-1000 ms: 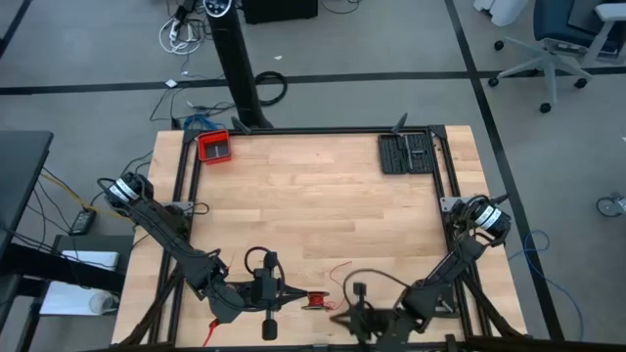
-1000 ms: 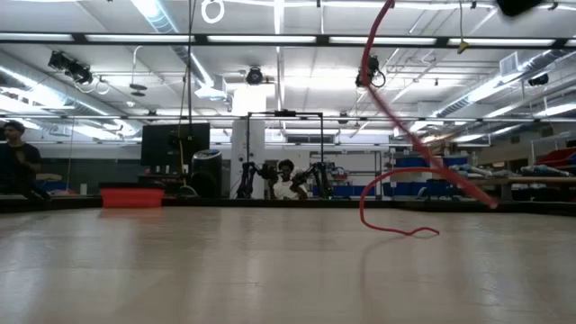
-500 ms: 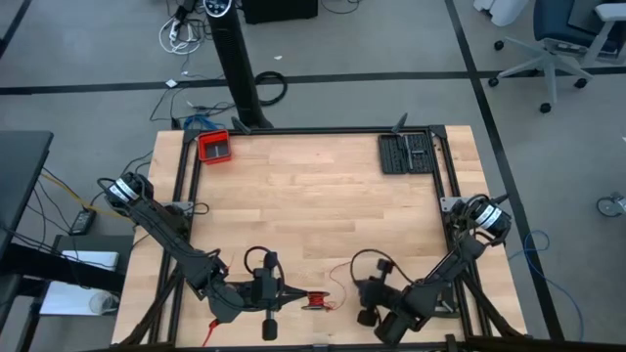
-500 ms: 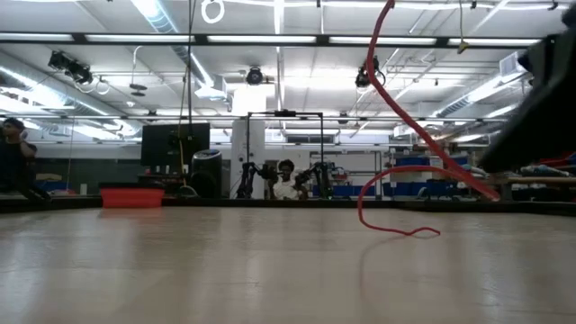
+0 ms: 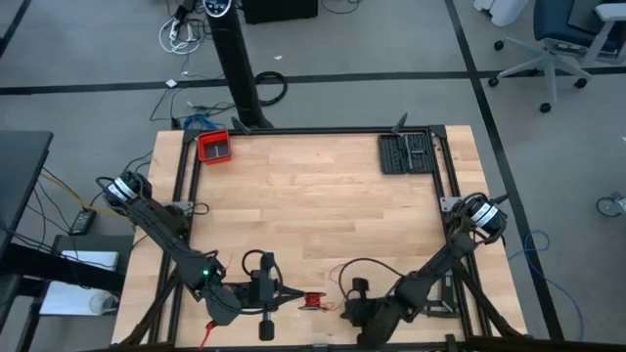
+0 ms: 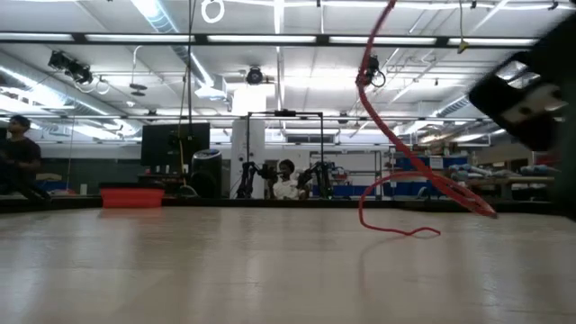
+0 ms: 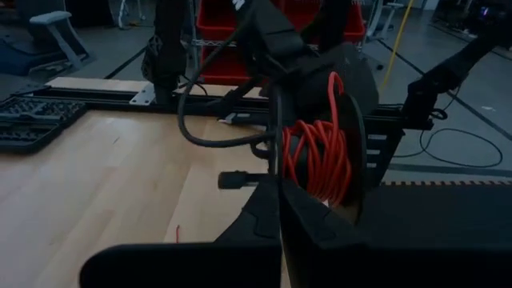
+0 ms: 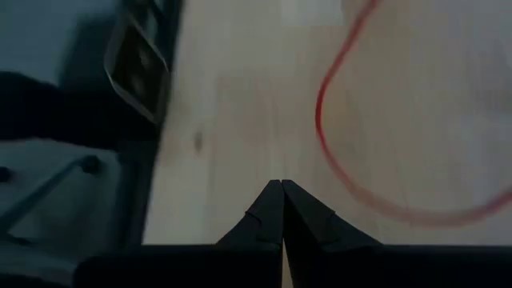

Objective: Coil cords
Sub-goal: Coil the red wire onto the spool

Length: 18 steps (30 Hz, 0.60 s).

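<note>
The right claw has swung back toward the left one and pressed its fingers together on nothing. The left claw is pressed shut too, with the cord's wound red bundle just beyond its tip — a loose tail loops across the counter ahead of the right claw. Coiling looks midway; next, the right claw likely needs to open and catch that tail.

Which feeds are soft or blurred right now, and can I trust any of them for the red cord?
Right wrist view: smeared, the red cord a fuzzy arc on the wood. Low view: ceiling strip lights glare, a dark blurred arm part fills the right edge, the cord's loop readable. Left wrist view: sharpest, coiled bundle clear. High view: evenly lit, the bundle tiny between the left gripper and right gripper.
</note>
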### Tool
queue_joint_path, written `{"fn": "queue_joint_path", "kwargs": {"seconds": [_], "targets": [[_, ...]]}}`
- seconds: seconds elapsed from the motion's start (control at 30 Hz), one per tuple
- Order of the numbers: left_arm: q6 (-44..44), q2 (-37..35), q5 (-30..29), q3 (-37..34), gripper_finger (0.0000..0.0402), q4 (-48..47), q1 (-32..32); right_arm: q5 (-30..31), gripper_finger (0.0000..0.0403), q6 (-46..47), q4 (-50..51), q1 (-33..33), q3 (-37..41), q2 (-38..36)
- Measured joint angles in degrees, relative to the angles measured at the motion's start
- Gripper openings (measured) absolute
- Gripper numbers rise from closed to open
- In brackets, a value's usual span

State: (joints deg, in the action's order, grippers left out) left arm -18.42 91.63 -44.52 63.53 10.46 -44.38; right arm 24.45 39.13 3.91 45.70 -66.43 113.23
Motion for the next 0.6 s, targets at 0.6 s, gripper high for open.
{"fn": "queue_joint_path", "kwargs": {"seconds": [0.6], "targets": [[-2.9, -2.8, -11.2, 0.0, 0.0001, -10.0, -4.2, -6.0, 0.0001, -23.2, -13.3, -9.2, 0.0, -5.4]]}}
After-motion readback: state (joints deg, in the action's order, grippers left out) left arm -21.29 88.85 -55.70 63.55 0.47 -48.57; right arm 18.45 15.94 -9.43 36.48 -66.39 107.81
